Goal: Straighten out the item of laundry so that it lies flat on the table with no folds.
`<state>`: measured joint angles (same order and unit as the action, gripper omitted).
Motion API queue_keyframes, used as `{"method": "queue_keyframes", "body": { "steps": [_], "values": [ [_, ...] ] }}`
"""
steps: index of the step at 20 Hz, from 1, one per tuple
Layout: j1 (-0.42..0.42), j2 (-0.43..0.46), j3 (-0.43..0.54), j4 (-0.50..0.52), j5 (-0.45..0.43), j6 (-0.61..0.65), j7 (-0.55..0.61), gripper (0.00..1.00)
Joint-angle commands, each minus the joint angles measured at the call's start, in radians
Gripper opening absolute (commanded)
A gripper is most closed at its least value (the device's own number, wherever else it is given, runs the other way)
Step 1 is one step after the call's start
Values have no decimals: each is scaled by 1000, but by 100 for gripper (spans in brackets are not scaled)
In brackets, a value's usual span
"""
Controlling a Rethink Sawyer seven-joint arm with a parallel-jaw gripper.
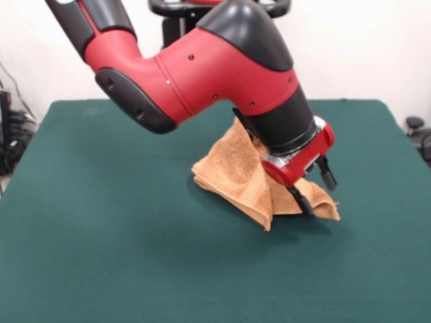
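Observation:
The orange-tan towel [236, 171] lies bunched and folded near the middle of the dark green table [101, 235]. It has a raised peak toward the back and layered folds hanging to the front. The red and black arm comes down from the top left and covers the towel's upper right part. My gripper [314, 188] is at the towel's right corner, low over the table. Its two black fingers stand apart. One finger [301, 200] rests against the towel's edge and the other [328, 173] is clear of the cloth. Nothing is held between them.
The arm's big red elbow [202, 67] hangs over the table's back centre. The robot's pedestal [175, 27] stands behind the far edge. Cables and dark gear sit off the table at the left edge [10, 134] and right edge [417, 131].

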<state>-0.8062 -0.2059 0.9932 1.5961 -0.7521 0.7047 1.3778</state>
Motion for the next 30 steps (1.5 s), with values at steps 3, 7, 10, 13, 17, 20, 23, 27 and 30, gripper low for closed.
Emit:
{"method": "queue_keyframes", "body": {
  "steps": [3,7,10,13,17,20,23,27,30],
  "values": [
    [58,9,-86,0,-64,142,-294,100],
    [63,18,-86,-6,-69,150,-294,100],
    [67,27,-89,-12,-79,140,-290,100],
    [61,26,-84,-5,-82,133,-292,100],
    [57,20,-80,2,-90,120,-290,100],
    [50,16,-73,10,-96,103,-290,100],
    [38,13,-54,22,-95,73,-279,100],
    [32,6,-41,24,-109,23,-252,100],
    [27,2,-32,32,-117,-3,-238,100]
  ]
}}
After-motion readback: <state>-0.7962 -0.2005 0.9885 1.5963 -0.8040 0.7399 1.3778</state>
